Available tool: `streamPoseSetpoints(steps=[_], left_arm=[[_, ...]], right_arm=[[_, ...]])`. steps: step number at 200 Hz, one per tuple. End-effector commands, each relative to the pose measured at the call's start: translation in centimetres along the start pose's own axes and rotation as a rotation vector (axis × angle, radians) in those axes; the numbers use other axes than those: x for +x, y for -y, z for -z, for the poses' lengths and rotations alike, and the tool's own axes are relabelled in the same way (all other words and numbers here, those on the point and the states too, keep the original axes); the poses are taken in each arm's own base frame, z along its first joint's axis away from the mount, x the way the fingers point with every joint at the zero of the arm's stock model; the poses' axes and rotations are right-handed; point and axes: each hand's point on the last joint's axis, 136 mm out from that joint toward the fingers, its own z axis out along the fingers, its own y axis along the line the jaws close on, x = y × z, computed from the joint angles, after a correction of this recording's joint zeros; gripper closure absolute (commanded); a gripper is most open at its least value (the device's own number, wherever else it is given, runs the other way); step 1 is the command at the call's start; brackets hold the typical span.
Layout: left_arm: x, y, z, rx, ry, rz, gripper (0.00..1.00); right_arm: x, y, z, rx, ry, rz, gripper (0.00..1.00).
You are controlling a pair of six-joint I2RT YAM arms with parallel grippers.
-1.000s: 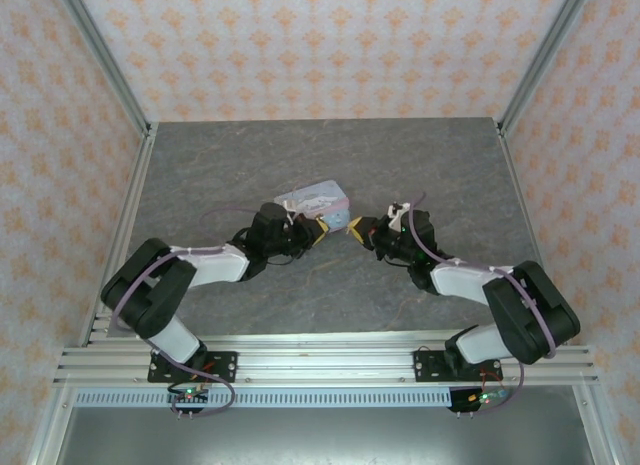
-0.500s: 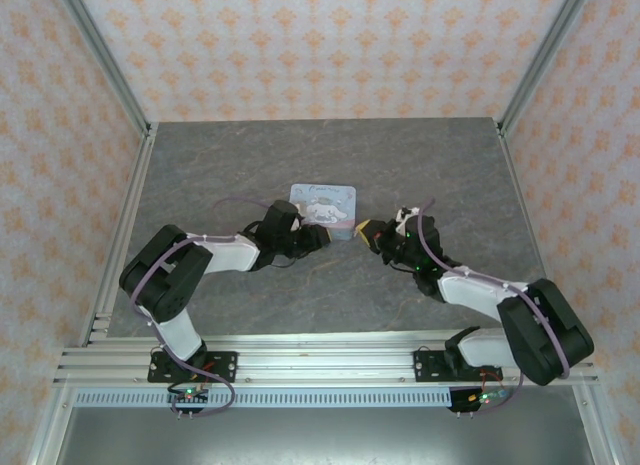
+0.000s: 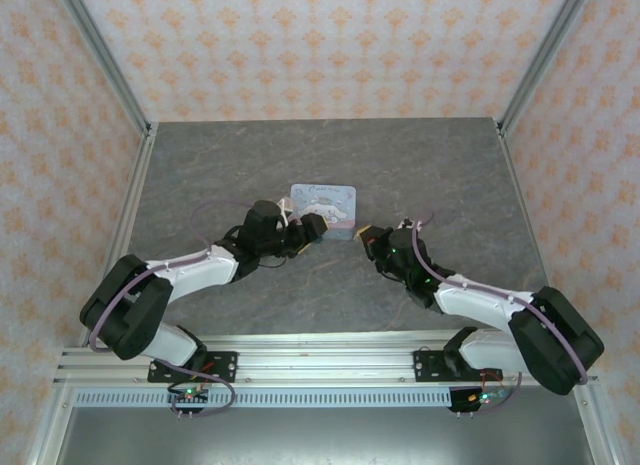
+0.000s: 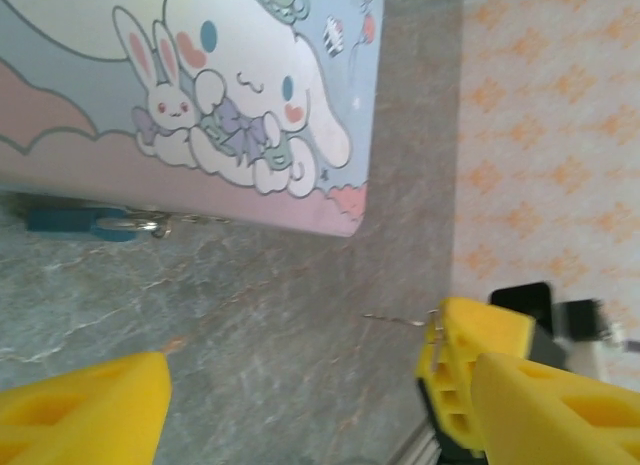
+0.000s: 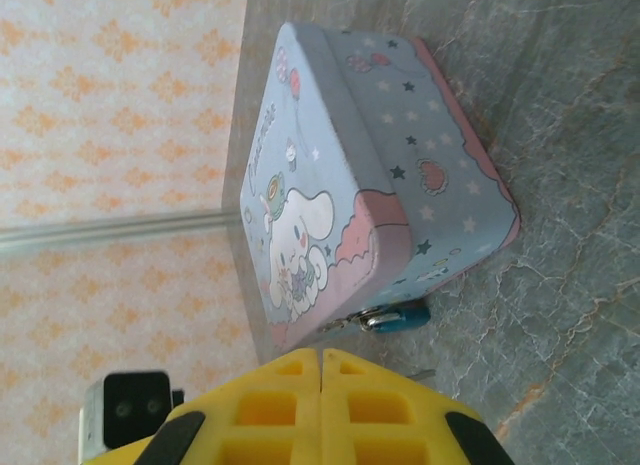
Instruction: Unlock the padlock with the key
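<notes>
The padlock [image 5: 398, 317] is a tiny blue lock with a silver shackle, hanging from the clasp on the near side of a pale blue cartoon tin [image 3: 322, 200]. In the left wrist view the padlock [image 4: 75, 221] hangs at the tin's [image 4: 200, 95] lower edge. My left gripper [image 4: 320, 405] stands open just short of the tin, nothing between its yellow fingers [image 4: 80, 410]. My right gripper [image 5: 320, 360] is shut on the key [image 4: 400, 319], a thin metal sliver sticking out of its pads. The key's tip [image 5: 422, 374] points toward the padlock, a short gap away.
The tin lies flat on the grey marbled table [image 3: 440, 175], lid up, near the middle. Both grippers [image 3: 312, 228] [image 3: 367, 232] sit close together at its near edge. Patterned walls and metal posts bound the table on three sides.
The tin, held tilted by my left gripper a second ago, now lies flat on the table. My left gripper has opened and let it go. The right gripper stays shut.
</notes>
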Motion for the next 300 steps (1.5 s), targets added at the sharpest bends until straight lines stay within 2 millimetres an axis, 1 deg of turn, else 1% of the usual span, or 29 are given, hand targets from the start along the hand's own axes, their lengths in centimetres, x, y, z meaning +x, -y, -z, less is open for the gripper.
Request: streamPoseSetpoints(steps=[1,23,40,57,84,120,157,188,220,254,300], left_arm=[[-0.5,3.0,0.2,0.113,0.062,0.091,0.26],[0.1,4.9,-0.1,0.184,0.067,0.128,0.34],[0.5,5.8,-0.4,0.216,0.071,0.147,0.41],[0.8,5.9,-0.7,0.215,0.073,0.154,0.47],[1.0,5.3,-1.3,0.199,0.077,0.163,0.53],[1.0,4.9,-2.3,0.203,0.079,0.187,0.55],[1.0,5.6,-3.3,0.212,0.072,0.188,0.57],[0.9,6.0,-4.0,0.221,0.071,0.194,0.61],[1.0,6.3,-4.4,0.226,0.068,0.196,0.64],[1.2,6.1,-4.7,0.220,0.068,0.195,0.66],[1.1,6.1,-5.0,0.219,0.072,0.196,0.72]], right_arm=[[-1.4,-0.7,-0.6,-0.001,0.110,-0.086,1.00],[-1.1,-1.3,-1.2,-0.012,0.118,-0.116,1.00],[-1.0,-1.7,-1.5,-0.021,0.123,-0.138,1.00],[-0.9,-1.9,-1.8,-0.026,0.126,-0.154,1.00],[-0.7,-2.4,-1.9,-0.039,0.122,-0.163,1.00],[-0.3,-3.1,-2.0,-0.056,0.110,-0.165,1.00],[-0.1,-3.4,-1.9,-0.068,0.099,-0.171,1.00],[-0.1,-3.3,-1.9,-0.067,0.099,-0.172,1.00],[-0.1,-3.0,-2.0,-0.066,0.099,-0.177,1.00],[-0.1,-3.0,-2.0,-0.066,0.098,-0.177,1.00],[0.0,-2.9,-2.0,-0.066,0.095,-0.180,1.00]])
